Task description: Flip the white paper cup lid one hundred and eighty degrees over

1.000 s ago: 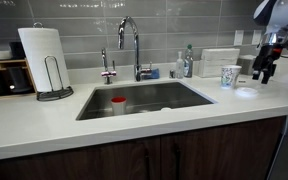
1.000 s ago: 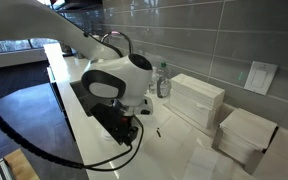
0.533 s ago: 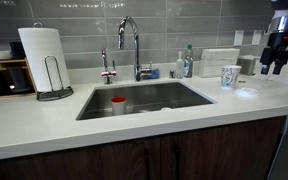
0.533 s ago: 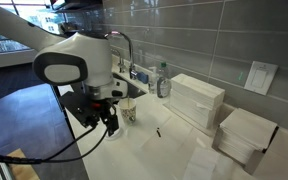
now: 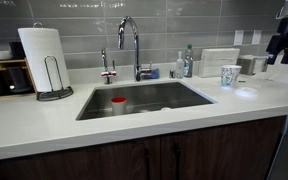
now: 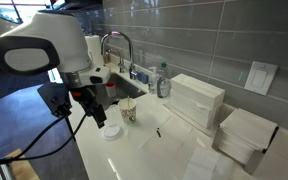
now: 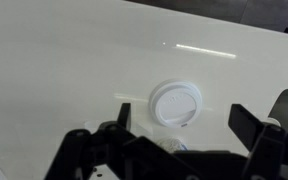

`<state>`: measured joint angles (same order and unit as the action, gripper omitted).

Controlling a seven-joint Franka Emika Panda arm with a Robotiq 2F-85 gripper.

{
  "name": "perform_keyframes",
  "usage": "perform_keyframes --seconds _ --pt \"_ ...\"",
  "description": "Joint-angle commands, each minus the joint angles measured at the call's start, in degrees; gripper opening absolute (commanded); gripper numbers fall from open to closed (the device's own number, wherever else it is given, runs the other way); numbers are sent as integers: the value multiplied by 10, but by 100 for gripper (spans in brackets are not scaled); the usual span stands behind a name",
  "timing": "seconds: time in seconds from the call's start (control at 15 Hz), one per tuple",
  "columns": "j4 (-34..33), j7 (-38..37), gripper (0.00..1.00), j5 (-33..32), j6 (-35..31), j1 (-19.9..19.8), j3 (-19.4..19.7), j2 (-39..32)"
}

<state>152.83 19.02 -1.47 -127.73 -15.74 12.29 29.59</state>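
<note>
**A:** Start at the left. What is the tool doing?

**B:** The gripper (image 6: 98, 116) hangs above the counter (image 6: 154, 155) with its fingers spread wide and nothing between them.

**A:** And the hazard?

**B:** Just right of it and lower, the white paper cup lid (image 6: 111, 132) lies flat on the counter, apart from the fingers. It is thin and sits low. I judge the fingertips could scrape the counter, or ride over the rim and push the lid away instead of catching it.

**A:** Further right?

**B:** The patterned paper cup (image 6: 129, 112) stands upright near the lid. A wide or careless approach could tip it.

**A:** Which way does the lid point?

**B:** In the wrist view it is a round disc, so it has no long axis. Its faces look straight up and down. A raised ring shows on the upper face, but I cannot tell whether that is the top or the underside.
</note>
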Motion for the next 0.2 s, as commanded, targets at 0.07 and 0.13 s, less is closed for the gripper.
perform_keyframes --seconds 0.07,0.13 --pt "1 -7 100 -9 1 13 13 2" --pt "2 -7 100 -9 1 13 13 2"
